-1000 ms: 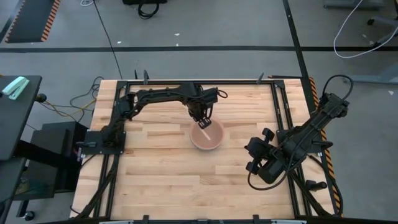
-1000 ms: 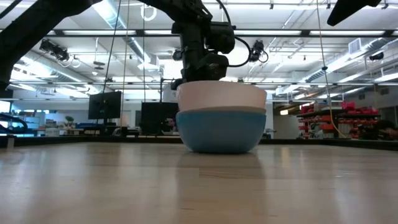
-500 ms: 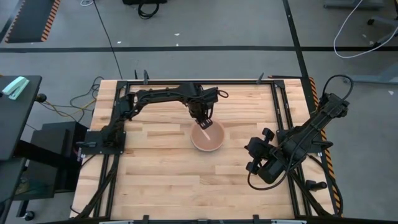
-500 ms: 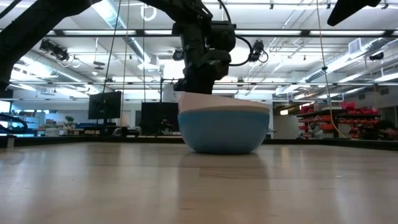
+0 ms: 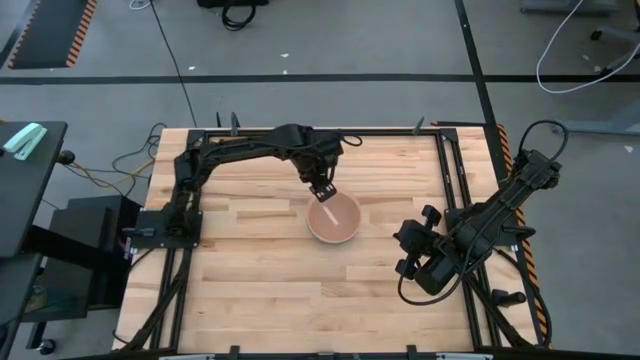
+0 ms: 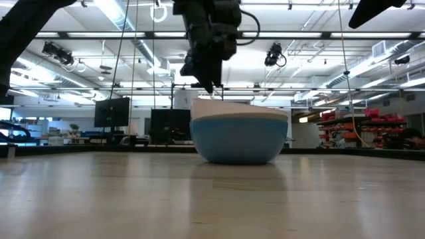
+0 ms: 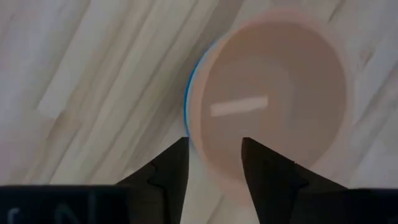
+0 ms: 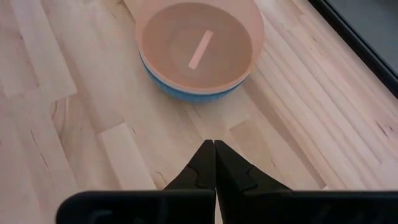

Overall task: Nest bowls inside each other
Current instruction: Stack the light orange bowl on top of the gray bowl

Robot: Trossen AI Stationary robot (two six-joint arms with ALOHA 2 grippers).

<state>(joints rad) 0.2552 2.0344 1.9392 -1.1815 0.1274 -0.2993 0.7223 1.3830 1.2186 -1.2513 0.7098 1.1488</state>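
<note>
The salmon-pink bowl (image 8: pixel 198 38) sits nested in the blue bowl (image 6: pixel 239 141) at the table's middle (image 5: pixel 333 218). A thin pale rim (image 8: pixel 145 65) shows between them. My left gripper (image 7: pixel 214 155) hangs open just above the stack's far-left rim, one finger over the inside and one over the outside, touching nothing. In the low view, my left gripper (image 6: pixel 211 85) stands clear above the rim. My right gripper (image 8: pixel 214 155) is shut and waits to the right of the bowls, near the table's right edge (image 5: pixel 412 250).
Black frame rails (image 5: pixel 455 170) run along the table's edges, and the arm bases stand at the left and right sides. Bare wood (image 5: pixel 290 290) lies toward the near edge and to the left of the bowls.
My left gripper has opened and let go of the pink bowl, which has dropped lower into the blue bowl and now sits tilted there. The gripper has then risen and drawn back a little toward the far edge.
</note>
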